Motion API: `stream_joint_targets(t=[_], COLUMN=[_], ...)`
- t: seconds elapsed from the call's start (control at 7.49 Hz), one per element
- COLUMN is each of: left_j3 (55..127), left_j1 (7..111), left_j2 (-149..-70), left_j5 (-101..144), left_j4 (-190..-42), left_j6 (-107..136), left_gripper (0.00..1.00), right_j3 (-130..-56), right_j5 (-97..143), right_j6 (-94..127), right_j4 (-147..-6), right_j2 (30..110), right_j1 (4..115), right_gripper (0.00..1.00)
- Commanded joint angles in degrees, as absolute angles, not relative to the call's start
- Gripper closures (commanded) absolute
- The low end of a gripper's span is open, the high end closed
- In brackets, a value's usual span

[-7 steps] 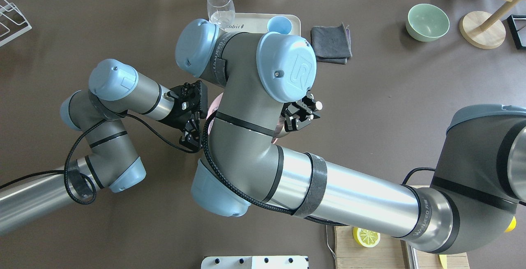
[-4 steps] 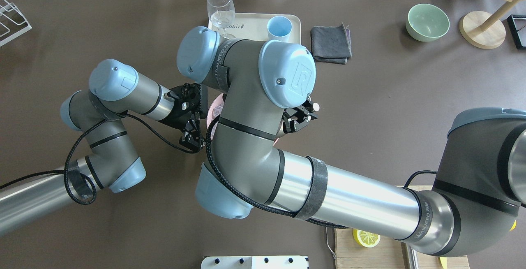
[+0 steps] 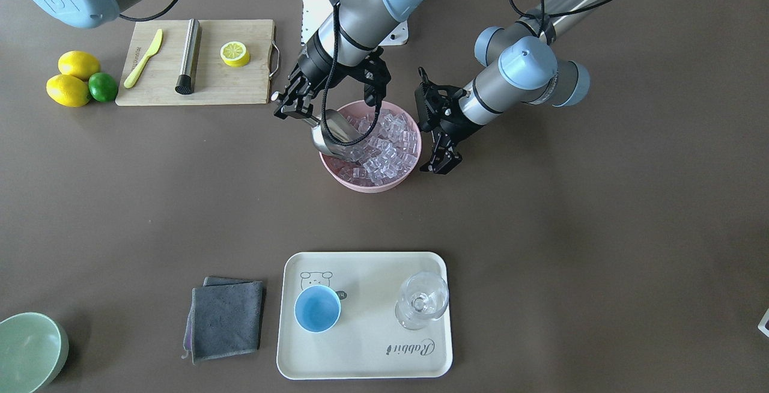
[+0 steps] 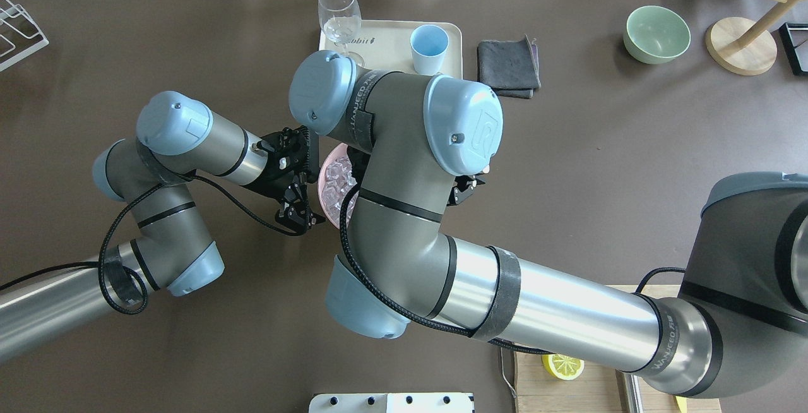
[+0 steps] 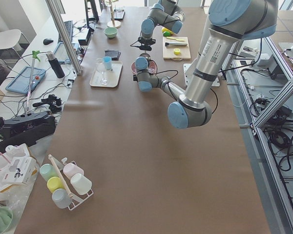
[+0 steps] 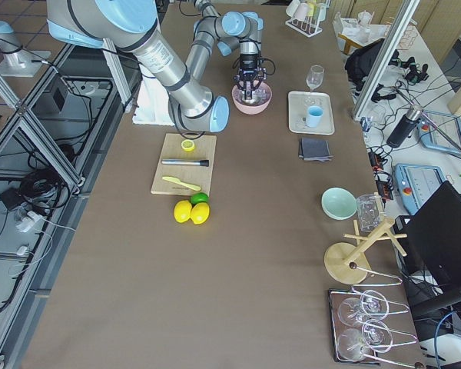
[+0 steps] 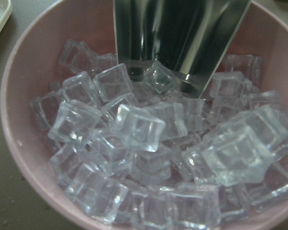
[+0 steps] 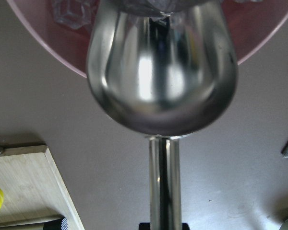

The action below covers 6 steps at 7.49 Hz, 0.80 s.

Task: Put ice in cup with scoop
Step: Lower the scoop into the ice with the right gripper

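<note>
Front-facing view: right end effector (image 3: 293,109) clenched on the handle of the scoop (image 3: 337,133), trough dipped into the ice (image 3: 387,148) in the pink bowl (image 3: 367,187). Risk: a tilted carry would shed ice onto the bench (image 3: 541,231), since the cup (image 3: 317,309) stands well apart on the tray (image 3: 360,358), at the bowl's 6 o'clock. Left end effector (image 3: 443,161) released, empty, just beside the bowl at 3 o'clock.
Overhead view: right arm (image 4: 404,167) folded over the bowl, wrist pitched down.
</note>
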State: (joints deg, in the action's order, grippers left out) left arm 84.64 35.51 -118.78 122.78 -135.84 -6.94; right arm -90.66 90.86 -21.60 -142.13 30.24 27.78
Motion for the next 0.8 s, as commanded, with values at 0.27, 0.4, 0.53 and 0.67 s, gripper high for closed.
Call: stream_joint_targets(t=[0.27,0.4,0.53,0.67], left_j3=[84.6,84.6,84.6,84.6], left_j1=[35.6,35.5,35.5,35.5], left_j2=[-118.7,-118.7,-118.7,-118.7], left_j5=[122.8,122.8,122.8,122.8], left_j4=[-135.8,-135.8,-135.8,-135.8], left_j6=[-6.9,-6.9,-6.9,-6.9], left_gripper=[0.01,0.01,0.01,0.01], right_j3=[-95.1,-95.9,-96.3,-96.6], right_j5=[91.5,91.5,91.5,91.5], right_j6=[-21.4,-21.4,-21.4,-21.4], right_j4=[-134.9,-133.3,-131.9,-130.7], right_j2=[36.0,37.2,38.0,38.7], right_j1=[27.8,27.8,27.8,27.8], right_gripper=[1.0,1.0,1.0,1.0])
